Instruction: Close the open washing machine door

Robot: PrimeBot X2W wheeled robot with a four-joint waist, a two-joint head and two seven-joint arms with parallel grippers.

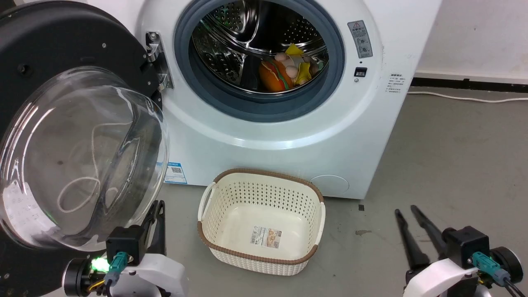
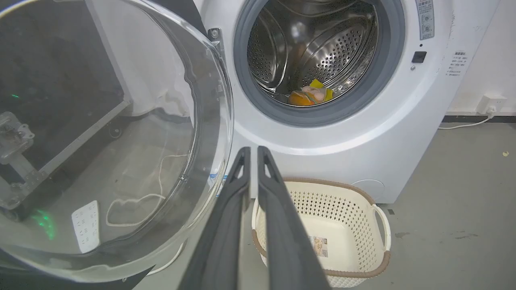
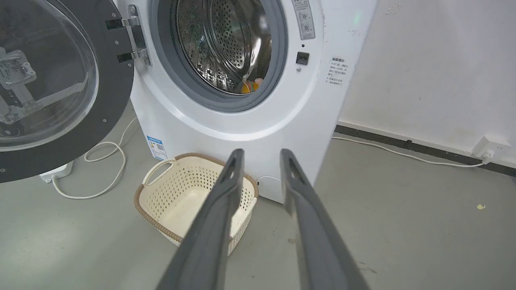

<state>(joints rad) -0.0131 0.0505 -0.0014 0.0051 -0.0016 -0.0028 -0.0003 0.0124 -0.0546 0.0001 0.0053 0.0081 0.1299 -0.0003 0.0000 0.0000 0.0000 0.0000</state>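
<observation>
The grey concrete floor (image 1: 453,165) carries a white washing machine (image 1: 288,136). Just in front of the machine sits a cream perforated basket (image 1: 264,194) with a brown woven rim and a paper label (image 1: 266,236) on its bottom. To the machine's left a white cable (image 3: 122,165) loops across the floor to what looks like a power strip (image 3: 56,174). On the right another white cable (image 3: 403,155) runs along the foot of the wall, and a small yellow scrap (image 3: 479,206) lies farther out.
</observation>
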